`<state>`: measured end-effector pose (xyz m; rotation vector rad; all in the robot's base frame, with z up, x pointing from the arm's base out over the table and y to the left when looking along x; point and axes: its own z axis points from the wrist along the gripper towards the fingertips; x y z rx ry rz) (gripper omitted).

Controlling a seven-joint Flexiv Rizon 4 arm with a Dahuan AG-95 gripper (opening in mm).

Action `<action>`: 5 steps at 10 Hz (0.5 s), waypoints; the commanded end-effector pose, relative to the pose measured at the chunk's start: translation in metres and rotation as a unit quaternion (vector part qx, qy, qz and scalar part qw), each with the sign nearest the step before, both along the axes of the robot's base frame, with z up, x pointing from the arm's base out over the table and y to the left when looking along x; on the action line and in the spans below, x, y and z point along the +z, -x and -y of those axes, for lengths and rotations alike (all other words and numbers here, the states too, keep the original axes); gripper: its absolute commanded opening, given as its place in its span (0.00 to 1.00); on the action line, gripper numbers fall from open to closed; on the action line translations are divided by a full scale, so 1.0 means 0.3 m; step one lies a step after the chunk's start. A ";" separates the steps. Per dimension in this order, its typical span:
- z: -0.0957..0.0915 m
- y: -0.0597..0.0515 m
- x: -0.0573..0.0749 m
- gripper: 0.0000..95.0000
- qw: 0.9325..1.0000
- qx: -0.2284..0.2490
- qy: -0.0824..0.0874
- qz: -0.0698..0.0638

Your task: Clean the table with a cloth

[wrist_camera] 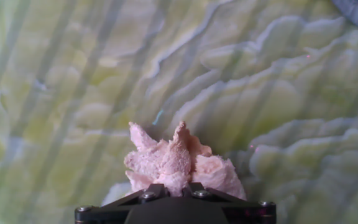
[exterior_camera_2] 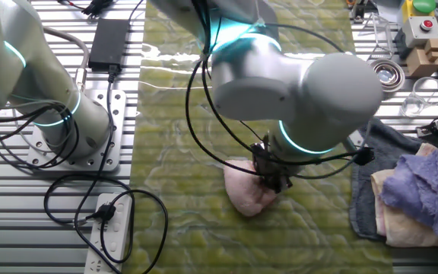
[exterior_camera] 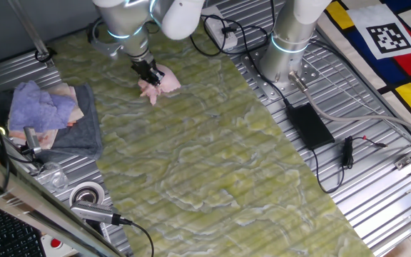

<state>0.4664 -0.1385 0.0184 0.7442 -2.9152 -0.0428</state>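
We see the jaws pinching the pink cloth [exterior_camera: 158, 83] [exterior_camera_2: 249, 189] [wrist_camera: 178, 163], which bunches out just beyond their tips and rests on the green marbled worktop [exterior_camera: 212, 150] [exterior_camera_2: 181, 137] [wrist_camera: 73, 93] below them.

lavender cloth [exterior_camera: 40, 104], grey towel [exterior_camera: 84, 132], power strip [exterior_camera_2: 111, 230]

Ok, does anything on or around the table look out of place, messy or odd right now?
Nothing serious. The small pale pink cloth is bunched into a lump in the gripper, not spread flat on the yellow-green marbled table. Beside it, the lavender-purple cloth sits crumpled on a dark grey towel.
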 end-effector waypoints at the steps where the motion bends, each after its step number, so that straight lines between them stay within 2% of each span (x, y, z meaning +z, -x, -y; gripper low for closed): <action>1: 0.057 -0.048 -0.021 0.00 1.000 0.019 -0.003 0.008; 2: 0.066 -0.073 -0.010 0.00 1.000 0.018 -0.010 -0.001; 3: 0.068 -0.105 0.001 0.00 1.000 0.019 -0.008 -0.004; 5: 0.085 -0.150 0.006 0.00 0.999 0.034 -0.003 -0.002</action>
